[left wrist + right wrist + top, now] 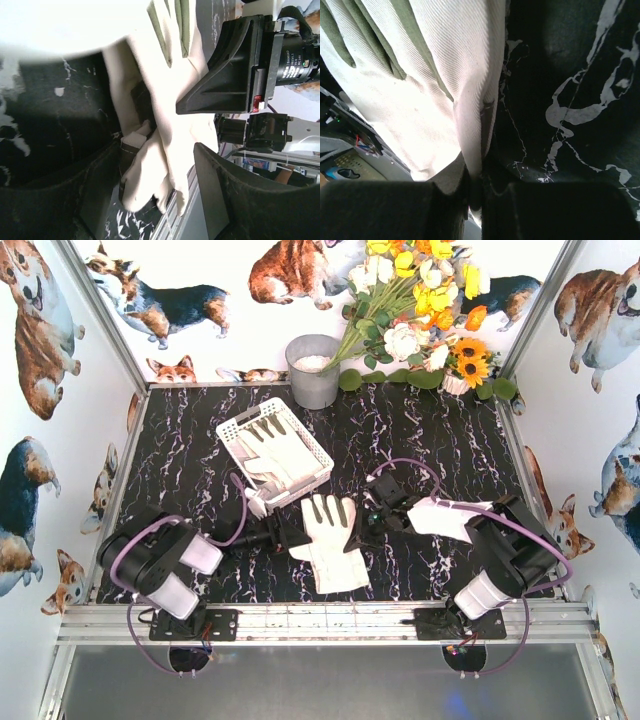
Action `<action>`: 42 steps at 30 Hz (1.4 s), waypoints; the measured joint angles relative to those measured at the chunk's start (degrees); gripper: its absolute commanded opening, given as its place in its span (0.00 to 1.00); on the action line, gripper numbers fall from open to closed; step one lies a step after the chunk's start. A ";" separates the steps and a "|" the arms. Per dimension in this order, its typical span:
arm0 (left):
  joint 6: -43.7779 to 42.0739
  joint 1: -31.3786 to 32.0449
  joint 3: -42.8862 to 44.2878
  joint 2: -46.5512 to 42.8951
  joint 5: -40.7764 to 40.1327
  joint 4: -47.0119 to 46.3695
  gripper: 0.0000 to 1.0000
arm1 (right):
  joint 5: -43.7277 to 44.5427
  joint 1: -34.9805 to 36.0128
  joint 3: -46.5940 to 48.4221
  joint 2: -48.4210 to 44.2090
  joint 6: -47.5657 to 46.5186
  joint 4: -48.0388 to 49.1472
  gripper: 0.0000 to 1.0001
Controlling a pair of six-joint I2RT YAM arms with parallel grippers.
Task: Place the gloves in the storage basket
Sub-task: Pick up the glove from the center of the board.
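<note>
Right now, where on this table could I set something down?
Bare tabletop lies between the storage basket and the left wall, and between the flowers and the right arm. The middle front is crowded: the left gripper and right gripper meet at the loose glove.

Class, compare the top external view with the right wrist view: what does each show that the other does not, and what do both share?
Only the top external view shows the storage basket holding gloves, the grey bucket, the flowers and the left gripper.
Only the right wrist view shows, up close, the right gripper shut on an edge of the loose glove.
Both show that loose glove lying on the black marbled table.
</note>
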State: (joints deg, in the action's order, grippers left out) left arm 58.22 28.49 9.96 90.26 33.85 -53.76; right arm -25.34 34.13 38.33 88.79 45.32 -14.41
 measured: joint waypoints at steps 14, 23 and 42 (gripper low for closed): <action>1.95 4.46 -0.59 7.37 -4.59 -12.11 0.15 | -0.98 0.00 0.04 0.68 -0.20 1.44 0.00; 1.81 6.05 -1.64 -2.49 -8.04 0.94 0.00 | -1.07 0.72 0.02 -1.92 -0.17 1.03 0.00; 0.15 13.84 7.56 -36.72 -17.31 42.49 0.00 | -0.98 1.88 3.91 -23.15 -1.68 -15.80 0.00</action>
State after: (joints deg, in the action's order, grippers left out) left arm 58.37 42.33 17.52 53.54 16.53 -11.27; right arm -26.33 36.01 42.24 65.65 43.64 -30.22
